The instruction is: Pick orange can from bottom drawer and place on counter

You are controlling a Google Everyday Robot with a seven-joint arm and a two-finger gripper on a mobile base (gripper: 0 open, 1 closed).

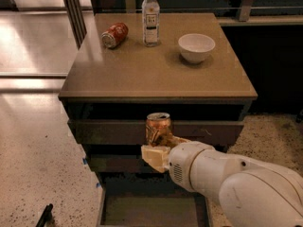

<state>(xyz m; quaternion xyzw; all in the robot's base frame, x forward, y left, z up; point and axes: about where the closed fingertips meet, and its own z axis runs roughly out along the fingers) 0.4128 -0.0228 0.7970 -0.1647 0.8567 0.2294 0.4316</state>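
Currently, at the worktop's far left corner, a red-orange can (115,35) is lying on its side, its silver end facing the near left. Just to its right, near the far edge, a clear water bottle (151,17) with a white cap is standing upright. Further right, a white bowl (196,47) is sitting toward the far right corner, apart from both. The counter (142,77) is showing a glossy tan surface across its near half. Below the counter's near edge, around its middle, the orange can (158,126) is being held upright in the air by the gripper (159,142), whose jaws are pinching the can's lower sides. The can is hanging in front of the dark drawer fronts, lower than the worktop. Beneath it, the drawer (150,212) is standing pulled out at the foot of the cabinet, its olive floor showing. To the right, the white arm (236,183) is reaching in from the lower right.
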